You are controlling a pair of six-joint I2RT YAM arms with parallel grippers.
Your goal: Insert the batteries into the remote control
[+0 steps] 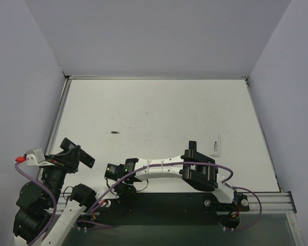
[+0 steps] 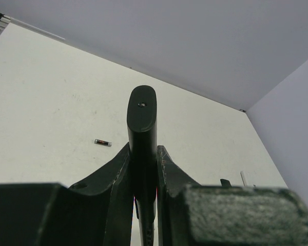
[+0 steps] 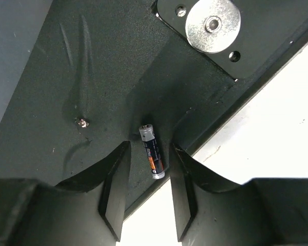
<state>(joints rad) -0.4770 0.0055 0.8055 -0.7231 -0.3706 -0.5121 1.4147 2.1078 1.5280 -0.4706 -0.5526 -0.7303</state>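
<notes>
- Pale grey walls [image 1: 159,36] close in a white desk [image 1: 159,102] on three sides. Along its near edge runs a black base plate [image 1: 164,202] where both arms are bolted.
- We see the left jaws clamped together on a black remote [image 2: 142,123] at the desk's near left corner. The remote juts out beyond the fingers [image 2: 118,164], its rounded end pointing away from the wrist camera.
- One battery [image 1: 115,132] lies alone on the white surface, left of the middle and well apart from both arms. In the left wrist view we see it to the left of the held remote.
- We find a second battery [image 3: 152,151] lying on the base plate, close to the plate's edge towards the white surface and roughly in line with the right arm's fingers [image 3: 115,174].
- The right jaws stand apart, one finger on each side of this second battery. A narrow gap shows on both sides, and we see no contact.
- From above, the right arm reaches leftward along the near edge. We cannot make out its jaws in that view.
- A white remote [image 1: 215,144] lies flat near the desk's right side, its long axis running front to back, well apart from both batteries.
</notes>
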